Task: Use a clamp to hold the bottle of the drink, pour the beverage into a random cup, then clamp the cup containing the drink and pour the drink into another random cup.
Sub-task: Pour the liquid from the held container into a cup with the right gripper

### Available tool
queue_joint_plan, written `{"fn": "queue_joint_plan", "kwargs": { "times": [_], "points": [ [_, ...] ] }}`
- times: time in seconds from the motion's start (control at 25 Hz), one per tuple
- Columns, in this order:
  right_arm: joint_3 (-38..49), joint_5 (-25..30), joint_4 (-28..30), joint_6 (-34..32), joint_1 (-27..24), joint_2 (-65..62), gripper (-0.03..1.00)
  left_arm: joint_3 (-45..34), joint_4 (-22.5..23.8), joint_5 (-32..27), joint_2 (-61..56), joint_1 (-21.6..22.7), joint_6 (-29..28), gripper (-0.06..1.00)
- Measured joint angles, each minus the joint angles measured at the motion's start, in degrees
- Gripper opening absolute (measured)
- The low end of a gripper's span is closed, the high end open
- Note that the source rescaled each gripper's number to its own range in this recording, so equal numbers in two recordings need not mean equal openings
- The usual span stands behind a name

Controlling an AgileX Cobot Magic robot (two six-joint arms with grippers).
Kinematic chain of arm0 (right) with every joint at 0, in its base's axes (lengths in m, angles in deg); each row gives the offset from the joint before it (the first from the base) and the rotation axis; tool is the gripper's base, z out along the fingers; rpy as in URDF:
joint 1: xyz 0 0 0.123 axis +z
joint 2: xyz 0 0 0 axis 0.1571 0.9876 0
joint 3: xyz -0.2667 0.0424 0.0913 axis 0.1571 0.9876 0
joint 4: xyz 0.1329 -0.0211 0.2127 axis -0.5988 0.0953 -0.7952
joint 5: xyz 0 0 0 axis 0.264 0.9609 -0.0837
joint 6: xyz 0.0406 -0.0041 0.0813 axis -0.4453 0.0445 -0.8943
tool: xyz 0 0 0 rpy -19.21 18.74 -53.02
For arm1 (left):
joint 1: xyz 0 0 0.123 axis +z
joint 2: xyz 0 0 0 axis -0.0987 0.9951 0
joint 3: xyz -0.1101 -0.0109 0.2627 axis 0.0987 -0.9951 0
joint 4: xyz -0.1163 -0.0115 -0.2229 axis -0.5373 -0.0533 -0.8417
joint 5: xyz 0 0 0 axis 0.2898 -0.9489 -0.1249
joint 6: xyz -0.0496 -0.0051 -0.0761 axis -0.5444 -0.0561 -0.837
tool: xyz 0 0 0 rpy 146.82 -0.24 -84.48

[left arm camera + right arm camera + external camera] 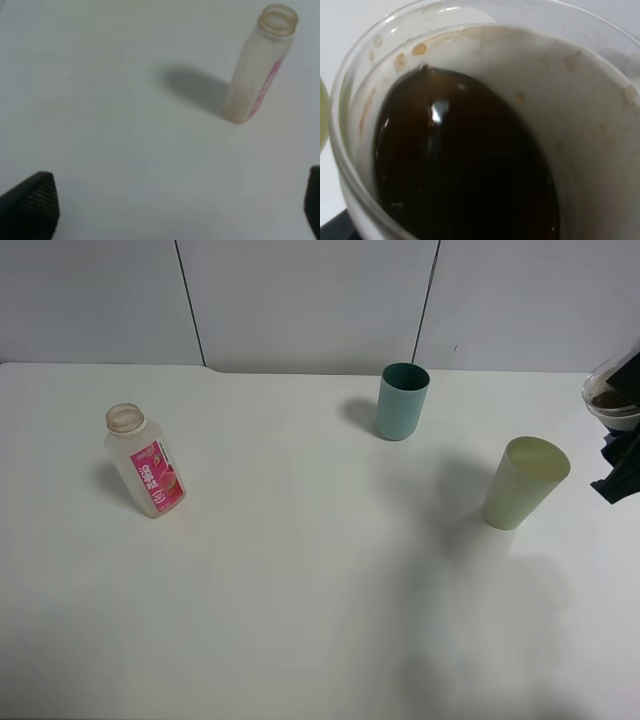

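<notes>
The bottle (146, 461) stands uncapped on the left of the table and looks empty; the left wrist view shows the bottle (257, 67) a little way ahead of my left gripper (172, 205), which is open and holds nothing. At the right edge my right gripper (624, 445) is shut on the clear cup (612, 395), held above the table. The beverage (465, 170), dark brown, pools inside that cup (580, 100), which fills the right wrist view. The pale green cup (525, 483) stands just left of the held cup and below it.
A teal cup (402, 400) stands toward the back of the table, right of centre. The white table (300, 590) runs to a grey panelled wall behind.
</notes>
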Motion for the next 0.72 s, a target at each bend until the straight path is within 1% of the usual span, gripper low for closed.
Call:
{"fn": "queue_joint_plan", "kwargs": {
  "times": [0.24,0.52,0.72],
  "points": [
    [0.0,0.0,0.0,3.5,0.0,0.0,0.00,0.0,0.0,0.0,0.0,0.0,0.0,1.00],
    [0.0,0.0,0.0,11.6,0.0,0.0,0.00,0.0,0.0,0.0,0.0,0.0,0.0,1.00],
    [0.0,0.0,0.0,14.1,0.0,0.0,0.00,0.0,0.0,0.0,0.0,0.0,0.0,1.00]
  ]
}}
